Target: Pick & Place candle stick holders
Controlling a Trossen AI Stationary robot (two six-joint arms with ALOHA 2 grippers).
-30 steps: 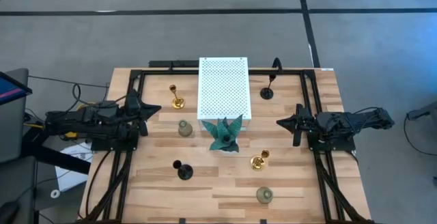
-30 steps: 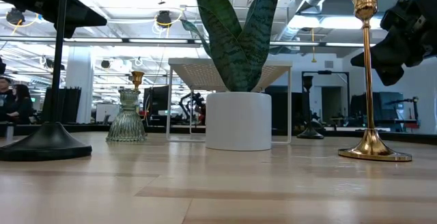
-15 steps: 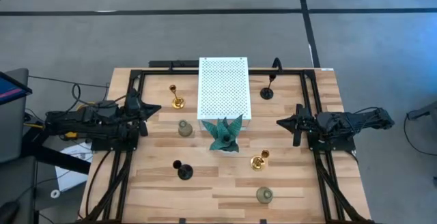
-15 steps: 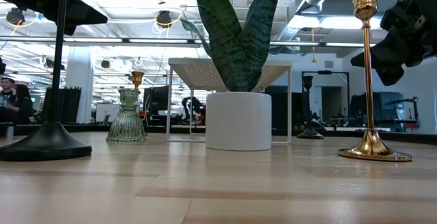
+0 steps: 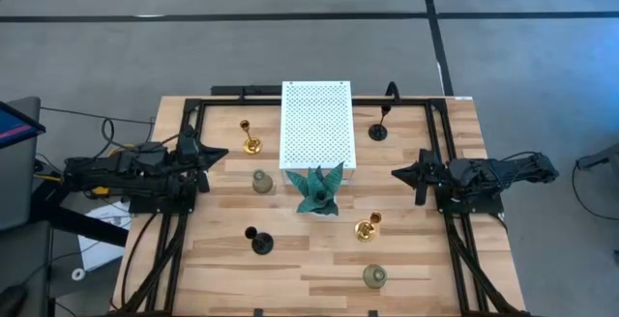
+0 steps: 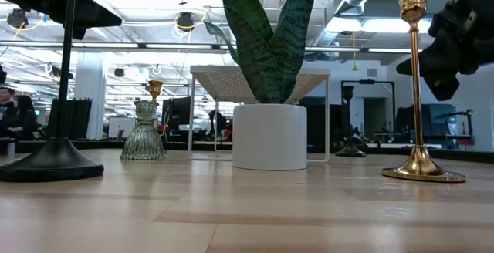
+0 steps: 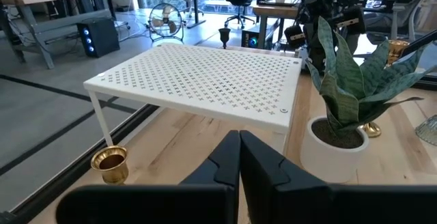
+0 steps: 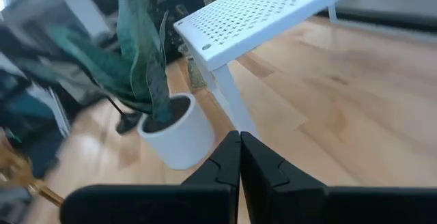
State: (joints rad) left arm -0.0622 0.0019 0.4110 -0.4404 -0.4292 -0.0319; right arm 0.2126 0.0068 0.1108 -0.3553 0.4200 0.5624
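Observation:
Six candle stick holders stand upright on their bases on the wooden table. The gold ones are at the far left and right of centre. The black ones are at the far right and near left. The grey-green glassy ones are left of centre and near the front edge. My left gripper is shut and empty above the table's left side, its fingers together in the left wrist view. My right gripper is shut and empty above the right side.
A white perforated shelf stands on legs at the far centre. A teal-leaved plant in a white pot stands just in front of it. Black frame rails run along both sides of the table.

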